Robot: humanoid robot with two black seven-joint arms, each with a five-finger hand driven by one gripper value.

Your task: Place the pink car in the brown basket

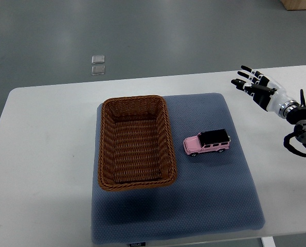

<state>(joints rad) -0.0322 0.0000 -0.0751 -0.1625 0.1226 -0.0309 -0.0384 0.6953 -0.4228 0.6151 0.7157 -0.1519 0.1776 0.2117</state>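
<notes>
A pink toy car (207,142) with a black roof lies on the blue mat (214,200), just right of the brown wicker basket (107,149). The basket is rectangular and holds nothing. My right hand (251,82) hovers over the table's far right, well above and to the right of the car, with its fingers spread and nothing in them. The right arm comes in from the right edge. No left arm shows.
The mat lies on a white table (45,154) with grey floor beyond its far edge. Two small clear square things (97,65) lie on the floor behind the table. A wooden box corner (300,4) shows at the top right.
</notes>
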